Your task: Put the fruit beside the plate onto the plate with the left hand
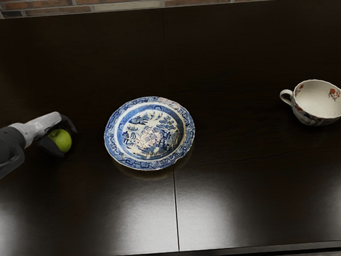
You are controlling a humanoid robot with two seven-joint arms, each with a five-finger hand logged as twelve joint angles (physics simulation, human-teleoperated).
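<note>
fingers (51,149) around fruit (61,140) beside plate (110,136)

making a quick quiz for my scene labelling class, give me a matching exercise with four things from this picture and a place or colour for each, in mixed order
Column one:
1. green fruit
2. plate
3. cup
4. left hand

Column two:
a. far right on the table, white with red flowers, handle pointing left
b. reaches in from the left edge, fingers curled round something
c. blue and white pattern, in the middle
d. left of the plate, not on it, inside the hand

Pairs: 1-d, 2-c, 3-a, 4-b
</note>
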